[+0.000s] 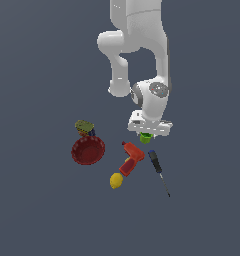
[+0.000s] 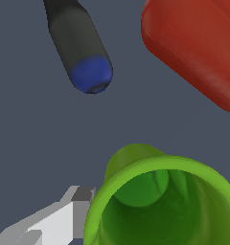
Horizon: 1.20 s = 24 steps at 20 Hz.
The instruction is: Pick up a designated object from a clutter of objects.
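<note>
The lime-green cup (image 1: 146,137), the designated object, stands upright directly under my gripper (image 1: 148,133) in the exterior view, its top hidden by the hand. It fills the lower right of the wrist view as an open cup (image 2: 165,206) seen from above. One grey finger (image 2: 81,210) rests against the outside of its rim. The other finger is hidden, so the frames do not show whether I have closed on the cup. Around it lies the clutter: red drill (image 1: 132,158), black-handled screwdriver (image 1: 157,170), yellow lemon (image 1: 116,180), dark red bowl (image 1: 88,150) and olive box (image 1: 84,126).
The drill body (image 2: 193,48) and the screwdriver's blue-tipped handle (image 2: 83,52) lie close beside the cup in the wrist view. The bowl and olive box sit farther toward the exterior view's left. The floor is plain dark grey.
</note>
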Tool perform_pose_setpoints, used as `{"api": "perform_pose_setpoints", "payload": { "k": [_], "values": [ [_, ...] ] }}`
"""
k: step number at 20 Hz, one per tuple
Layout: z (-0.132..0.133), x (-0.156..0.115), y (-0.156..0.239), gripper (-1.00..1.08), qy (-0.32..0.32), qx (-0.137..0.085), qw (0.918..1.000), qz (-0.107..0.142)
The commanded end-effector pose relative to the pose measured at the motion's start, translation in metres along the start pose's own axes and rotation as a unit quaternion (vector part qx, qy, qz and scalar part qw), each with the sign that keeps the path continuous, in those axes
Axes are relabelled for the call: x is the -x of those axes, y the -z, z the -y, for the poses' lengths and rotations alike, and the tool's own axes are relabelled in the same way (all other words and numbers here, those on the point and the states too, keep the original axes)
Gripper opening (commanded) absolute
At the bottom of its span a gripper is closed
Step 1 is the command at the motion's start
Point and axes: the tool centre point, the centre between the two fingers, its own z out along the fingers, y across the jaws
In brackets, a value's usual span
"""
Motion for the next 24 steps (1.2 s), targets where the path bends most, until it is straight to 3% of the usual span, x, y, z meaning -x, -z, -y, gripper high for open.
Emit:
{"api": "perform_pose_setpoints", "payload": {
  "k": [1,11,24],
  "values": [
    [-0.003,-0.001,0.004,-1.0,0.0,0.0,1.0,-0.001],
    [-0.033,0.0,0.045,-1.0,0.0,0.0,1.0,-0.001],
    [-0.104,0.001,0.143,-1.0,0.0,-0.003,1.0,0.0]
  ]
}}
